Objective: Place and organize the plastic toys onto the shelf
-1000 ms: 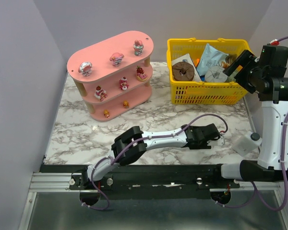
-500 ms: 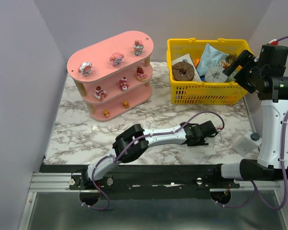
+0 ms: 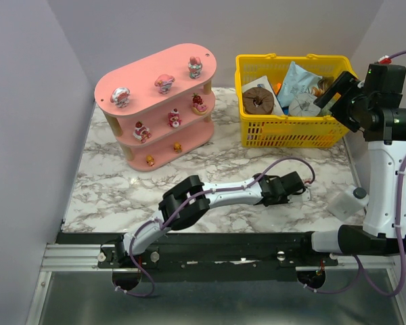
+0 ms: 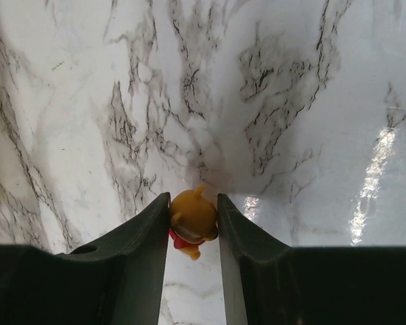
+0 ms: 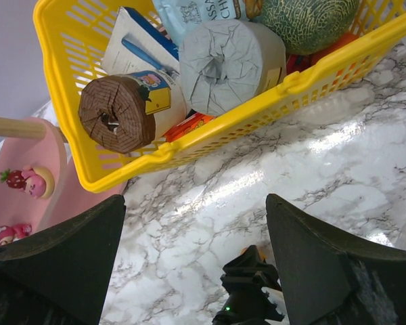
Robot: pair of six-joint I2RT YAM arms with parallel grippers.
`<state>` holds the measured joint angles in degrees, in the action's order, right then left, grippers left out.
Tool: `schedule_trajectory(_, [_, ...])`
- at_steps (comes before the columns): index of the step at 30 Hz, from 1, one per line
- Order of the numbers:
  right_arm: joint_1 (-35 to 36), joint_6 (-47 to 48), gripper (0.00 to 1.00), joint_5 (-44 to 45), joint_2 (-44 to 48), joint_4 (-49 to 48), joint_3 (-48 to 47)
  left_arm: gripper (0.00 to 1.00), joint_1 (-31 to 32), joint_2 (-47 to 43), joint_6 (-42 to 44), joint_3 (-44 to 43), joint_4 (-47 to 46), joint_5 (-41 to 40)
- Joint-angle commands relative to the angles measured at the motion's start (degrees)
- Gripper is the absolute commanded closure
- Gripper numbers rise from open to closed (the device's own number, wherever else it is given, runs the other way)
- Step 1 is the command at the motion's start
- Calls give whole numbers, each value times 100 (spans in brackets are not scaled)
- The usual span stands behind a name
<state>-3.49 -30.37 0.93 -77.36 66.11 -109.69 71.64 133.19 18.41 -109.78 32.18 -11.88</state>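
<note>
- Your left fingers (image 4: 145, 250) are clamped on the orange toy (image 4: 193, 217), one pad each side of its body. Squeezing the round middle should stop it slipping.
- The toy sits low on the counter (image 3: 223, 162), near-right of centre, well apart from the shelf (image 3: 155, 71) at far left.
- Other toys (image 3: 164, 82) already stand on all 3 tiers, spaced in rows.
- Your right fingers (image 5: 61, 264) are spread wide w/ nothing in them, parked high by the yellow basket (image 3: 294, 128), prob. to stay clear.
- Next: lift and carry it left to a free spot.
</note>
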Motion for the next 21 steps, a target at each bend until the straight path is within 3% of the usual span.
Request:
schedule_trajectory(1, [-38, 75, 9, 48, 81, -19, 97, 60, -53, -99, -390, 386, 42, -332])
schedule_trajectory(7, [-38, 49, 9, 4, 134, -142, 237, 62, -325, -432, -1137, 860, -1, -534])
schedule_trajectory(14, [-38, 14, 9, -67, 151, -317, 378, 79, -642, -996, -2111, 1292, -177, -552])
schedule_trajectory(21, [-38, 198, 10, -742, 274, -677, 834, 82, -1028, -1804, -3253, 1942, -625, -1044])
